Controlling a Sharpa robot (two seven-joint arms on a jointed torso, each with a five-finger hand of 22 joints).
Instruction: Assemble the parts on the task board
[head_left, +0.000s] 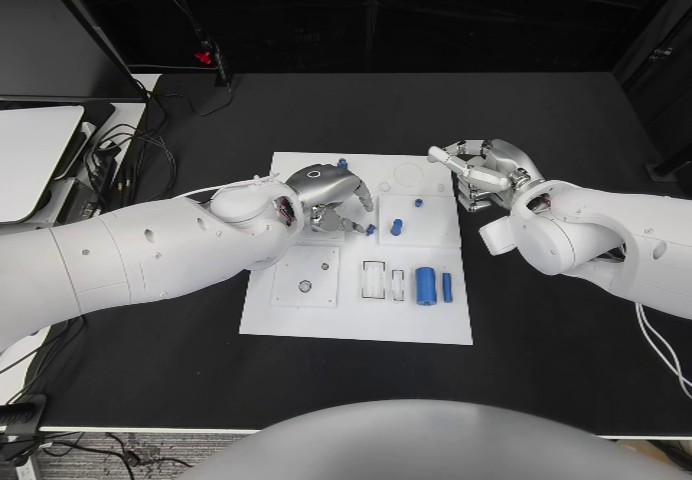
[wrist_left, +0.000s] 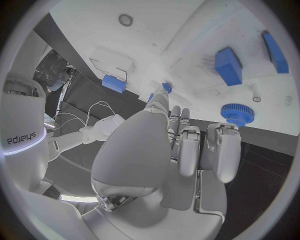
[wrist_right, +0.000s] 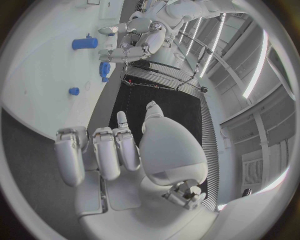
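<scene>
Parts lie on the flat white task board (head_left: 289, 305) in the middle of the black table (head_left: 562, 340): a fat blue cylinder (head_left: 426, 285) and a slimmer blue rod (head_left: 447, 287) near its front edge, and small blue pieces (head_left: 397, 227) further back. The left hand (head_left: 329, 200) hangs palm-down over the board's middle, its silver fingers curled downward beside a ribbed blue gear (wrist_left: 237, 113); whether they touch anything is hidden. The right hand (head_left: 483, 172) hovers at the board's far right corner, fingers loosely apart and holding nothing.

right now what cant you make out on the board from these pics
- Head view: the left hand covers part of the task board; whatever lies under it is hidden.
- Head view: the small blue part at its fingers, touching or apart, too small to tell.
- Left wrist view: the blue gear is partly hidden behind its fingers.
</scene>
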